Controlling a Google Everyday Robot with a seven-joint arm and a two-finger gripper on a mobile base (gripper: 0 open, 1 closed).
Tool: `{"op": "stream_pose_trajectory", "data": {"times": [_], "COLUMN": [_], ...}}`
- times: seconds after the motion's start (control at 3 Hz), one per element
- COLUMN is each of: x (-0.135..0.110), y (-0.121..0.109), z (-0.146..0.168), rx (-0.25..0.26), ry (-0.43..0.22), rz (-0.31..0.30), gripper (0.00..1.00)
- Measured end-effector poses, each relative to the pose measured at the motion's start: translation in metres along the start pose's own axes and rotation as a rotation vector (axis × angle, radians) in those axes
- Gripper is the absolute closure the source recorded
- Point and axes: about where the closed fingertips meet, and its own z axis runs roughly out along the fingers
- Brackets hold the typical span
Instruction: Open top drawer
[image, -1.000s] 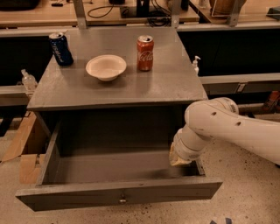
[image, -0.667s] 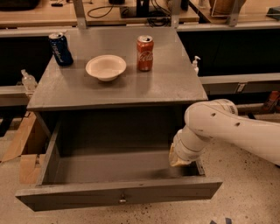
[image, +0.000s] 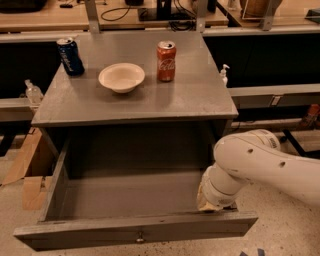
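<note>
Hand (image: 212, 204) in top drawer (image: 100, 234), front right

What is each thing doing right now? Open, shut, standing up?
Wide gray wooden top drawer: pulled far out, open.
Red soda can: standing upright on the gray cabinet top.
Blue soda can: standing upright, back left.
White round bowl: right way up, between the cans.
Robot's gripper: down inside the drawer's front right corner.
</note>
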Motion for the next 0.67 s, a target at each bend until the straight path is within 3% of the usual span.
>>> {"op": "stream_pose_trajectory", "data": {"times": [0.33,0.67], "x": [0.0000,-0.0001], "y": [-0.0001,0.0004], "z": [-0.0001,-0.0010], "rx": [0.000,0.001], "ry": [0.000,0.002], "rz": [0.000,-0.001], "gripper": [1.00,0.74]}}
